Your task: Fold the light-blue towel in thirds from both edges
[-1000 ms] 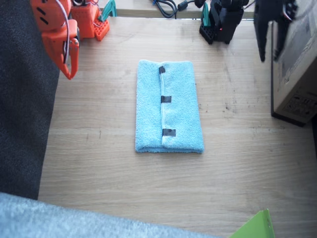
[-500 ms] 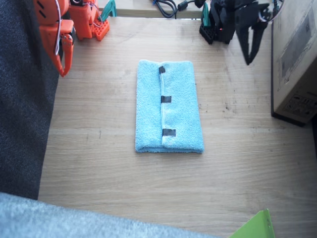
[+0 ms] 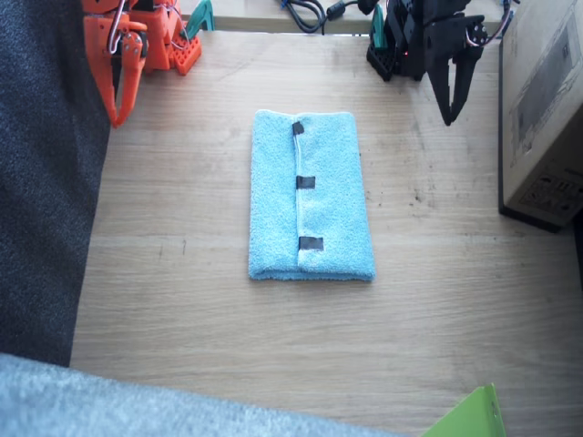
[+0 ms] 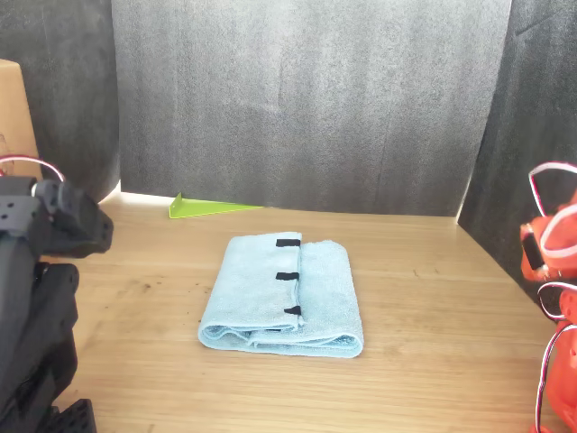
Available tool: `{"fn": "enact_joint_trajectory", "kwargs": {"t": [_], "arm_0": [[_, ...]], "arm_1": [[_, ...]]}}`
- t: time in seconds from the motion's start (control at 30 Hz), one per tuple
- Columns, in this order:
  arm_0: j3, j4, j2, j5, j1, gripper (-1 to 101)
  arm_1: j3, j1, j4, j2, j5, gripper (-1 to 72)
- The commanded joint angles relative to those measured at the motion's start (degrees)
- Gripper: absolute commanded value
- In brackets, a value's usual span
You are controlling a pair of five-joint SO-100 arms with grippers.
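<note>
The light-blue towel (image 3: 311, 208) lay folded in the middle of the wooden table (image 3: 182, 300), a narrow stack with one flap on top whose edge ran down the centre, marked by three short black tape strips (image 3: 305, 182). In the front view the same towel (image 4: 281, 295) showed its layered folds at the near end, the layers resting flat on each other. Nothing touched it.

The right gripper (image 3: 117, 111), orange, hung by the table's edge near the dark fabric wall (image 3: 41, 182), well apart from the towel, its fingers drawn together and gripping nothing. The left gripper (image 3: 449, 109), black, pointed down over the far corner of the table, also clear of the towel, with its fingers closed to a point and empty.

A cardboard box (image 3: 545, 118) stood just beside the left arm, at the table's side. A green sheet corner (image 3: 469, 417) poked in at the near edge, and a pale grey-blue fleecy cloth (image 3: 109, 401) filled the near corner. Cables (image 3: 305, 11) lay beyond the far edge.
</note>
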Motion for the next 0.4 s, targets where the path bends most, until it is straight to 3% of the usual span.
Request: {"fn": "enact_joint_trajectory", "kwargs": {"t": [0.0,0.27,0.37], "arm_0": [[0.09,0.44,0.35,0.62,0.18,0],[0.09,0.53,0.35,0.53,0.09,0],[0.09,0.53,0.35,0.44,0.35,0]], "arm_1": [[0.44,-0.35,3.16,7.29,0.09,2.6],[0.0,-2.46,4.92,7.21,4.57,5.2],[0.0,-2.81,5.01,7.12,5.01,0.0]]}}
